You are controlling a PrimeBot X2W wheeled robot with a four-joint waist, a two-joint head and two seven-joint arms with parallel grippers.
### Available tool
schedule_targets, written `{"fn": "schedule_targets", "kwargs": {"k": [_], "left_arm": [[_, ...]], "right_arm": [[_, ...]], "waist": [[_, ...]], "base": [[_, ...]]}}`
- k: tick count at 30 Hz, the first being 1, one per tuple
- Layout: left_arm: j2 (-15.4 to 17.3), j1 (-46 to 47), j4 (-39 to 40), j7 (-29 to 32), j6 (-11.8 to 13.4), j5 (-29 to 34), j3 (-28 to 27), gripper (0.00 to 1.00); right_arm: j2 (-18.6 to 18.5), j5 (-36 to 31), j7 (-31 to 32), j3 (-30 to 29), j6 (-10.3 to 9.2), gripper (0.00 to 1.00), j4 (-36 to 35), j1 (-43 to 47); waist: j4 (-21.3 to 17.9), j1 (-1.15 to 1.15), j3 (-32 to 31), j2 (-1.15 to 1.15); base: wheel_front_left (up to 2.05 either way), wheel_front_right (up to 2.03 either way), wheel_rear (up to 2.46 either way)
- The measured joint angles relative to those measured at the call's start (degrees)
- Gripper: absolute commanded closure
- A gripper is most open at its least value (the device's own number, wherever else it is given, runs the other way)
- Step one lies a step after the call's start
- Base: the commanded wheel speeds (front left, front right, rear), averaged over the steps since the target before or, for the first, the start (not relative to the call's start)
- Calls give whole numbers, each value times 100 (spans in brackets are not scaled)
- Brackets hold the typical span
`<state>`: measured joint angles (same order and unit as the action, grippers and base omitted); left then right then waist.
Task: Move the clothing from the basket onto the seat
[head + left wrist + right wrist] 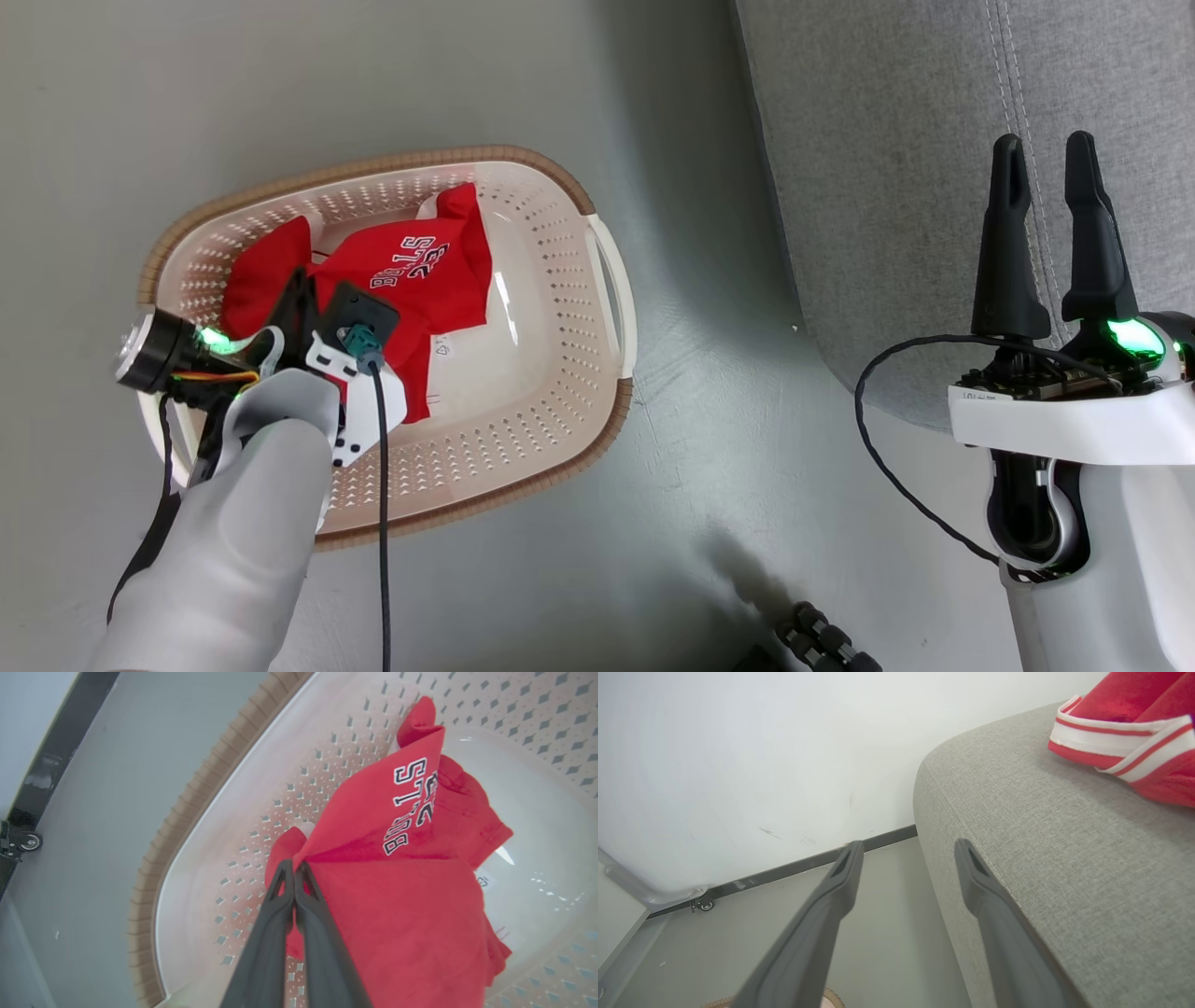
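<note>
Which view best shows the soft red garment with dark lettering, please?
The left wrist view: the red lettered garment is close, print sharp, pinched in the shut left hand. The head view shows it smaller in the cream perforated plastic basket, partly behind the left arm.

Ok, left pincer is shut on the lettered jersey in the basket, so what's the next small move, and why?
Probably lift the left pincer straight up. Its tips are pinched on a fold of the lettered jersey, whose bulk lies inside the basket below the rim; raising it first should clear the wall before swinging to the sofa.
</note>
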<state>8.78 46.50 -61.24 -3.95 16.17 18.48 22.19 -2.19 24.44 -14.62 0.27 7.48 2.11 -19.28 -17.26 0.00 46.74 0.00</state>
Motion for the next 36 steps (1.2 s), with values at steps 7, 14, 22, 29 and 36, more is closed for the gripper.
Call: {"fn": "schedule_targets", "kwargs": {"k": [7, 14, 22, 29, 36], "left_arm": [[-2, -210, 200, -258, 55, -210, -126, 100], [-38, -439, 375, -474, 55, -231, -105, 100], [-176, -665, 678, -677, 55, -353, -105, 100], [-222, -872, 1000, -790, 149, -443, -144, 100], [-289, -1097, 1344, -870, 149, -602, -187, 100]], "right_arm": [[-1, -45, 1, -49, 0, 0, 10, 1], [-3, -133, 1, -166, 0, 0, 42, 19], [-4, -282, 1, -232, 0, 0, 54, 16], [-7, -434, 0, -337, 0, 0, 63, -44], [-13, -622, 0, -375, 0, 0, 120, -107]], "waist": [[127, 0, -173, 0], [259, 0, -356, 0], [408, 0, -576, 0], [561, 0, -809, 0], [750, 0, -1081, 0]], "base": [[0, 0, 0], [0, 0, 0], [0, 0, 0], [0, 0, 0], [0, 0, 0]]}}
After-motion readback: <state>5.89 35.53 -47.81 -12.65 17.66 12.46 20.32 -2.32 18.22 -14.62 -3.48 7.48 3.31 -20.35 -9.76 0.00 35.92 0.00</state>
